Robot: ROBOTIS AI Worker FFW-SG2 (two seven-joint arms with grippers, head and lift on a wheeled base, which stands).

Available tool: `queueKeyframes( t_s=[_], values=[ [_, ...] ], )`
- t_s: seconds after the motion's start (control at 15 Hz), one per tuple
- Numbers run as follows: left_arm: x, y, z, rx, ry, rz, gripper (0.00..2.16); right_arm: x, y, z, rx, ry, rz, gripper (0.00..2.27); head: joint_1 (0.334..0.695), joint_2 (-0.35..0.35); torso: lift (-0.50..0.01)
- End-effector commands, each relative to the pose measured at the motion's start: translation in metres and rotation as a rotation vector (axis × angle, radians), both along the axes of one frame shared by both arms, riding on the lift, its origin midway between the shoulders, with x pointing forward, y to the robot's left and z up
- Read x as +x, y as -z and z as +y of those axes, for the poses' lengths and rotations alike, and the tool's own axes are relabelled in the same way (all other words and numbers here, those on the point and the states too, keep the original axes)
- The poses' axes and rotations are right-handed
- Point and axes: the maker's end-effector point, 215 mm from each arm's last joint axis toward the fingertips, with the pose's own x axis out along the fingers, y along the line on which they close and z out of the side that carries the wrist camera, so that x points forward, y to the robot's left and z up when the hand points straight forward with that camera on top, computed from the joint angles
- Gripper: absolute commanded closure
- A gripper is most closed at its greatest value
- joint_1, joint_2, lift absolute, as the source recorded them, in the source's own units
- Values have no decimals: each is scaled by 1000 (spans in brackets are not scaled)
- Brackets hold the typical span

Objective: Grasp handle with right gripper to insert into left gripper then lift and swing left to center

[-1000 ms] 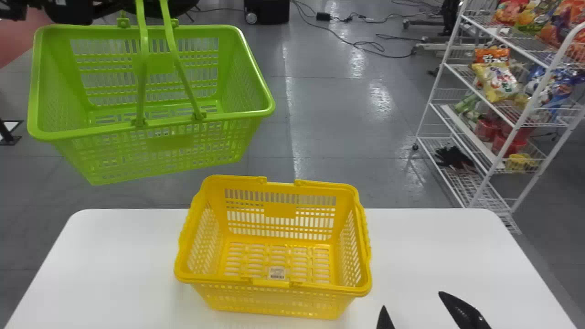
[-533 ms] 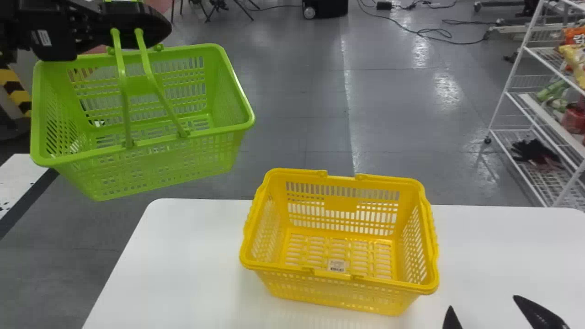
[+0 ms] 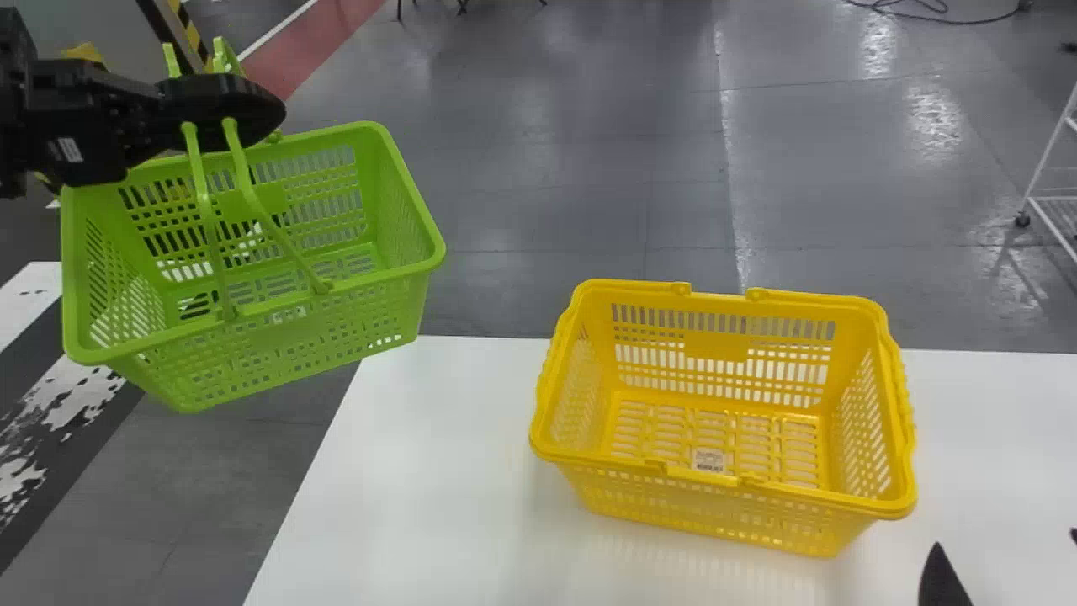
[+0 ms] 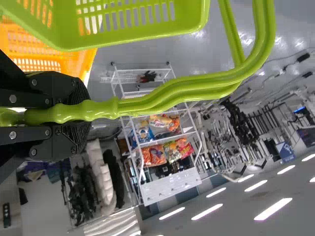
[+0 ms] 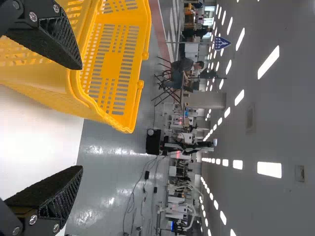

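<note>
- Hanging from the left gripper (image 3: 267, 112), the green basket (image 3: 294, 337) is up in the air, off to the robot's left and well apart from the yellow basket.
- The left gripper's jaws are closed around the green handle (image 4: 172, 98), and its bars run down from them to the basket's rim.
- From here the green basket sits a bit crooked, its right end higher than its left, with the open top facing up and toward the robot.
- The right gripper (image 3: 1005, 539) is low at the robot's right, near the yellow basket, its jaws standing wide apart.
- The yellow basket (image 3: 715, 345) stands upright on the white surface (image 3: 437, 471), handles folded down along its rim, and I can see a small white label (image 3: 708, 460) on its bottom.
- Past the surface there's grey floor (image 3: 555, 168), with a red strip (image 3: 315, 50) crossing it at the far left.
- Over on the right I can see a white wire rack (image 4: 170, 188), with bright snack bags (image 4: 153, 156) on its shelves.
</note>
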Motion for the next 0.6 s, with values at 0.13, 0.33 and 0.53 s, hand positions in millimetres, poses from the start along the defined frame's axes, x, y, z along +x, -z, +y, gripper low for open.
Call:
queueKeyframes(
  t_s=[0.13, 0.33, 0.53],
  values=[
    [-41, 30, 29, 30, -28, 16, 2132, 4, 3, -1, 4, -1, 1, 80, 695, 336, -93],
    [-70, 54, 31, 35, -16, 34, 2132, 3, 5, -4, 5, 1, 5, 80, 695, 350, -93],
    [-100, 70, 28, 41, 2, 40, 2132, 3, 4, -8, 6, 6, 0, 80, 695, 350, -93]
  ],
)
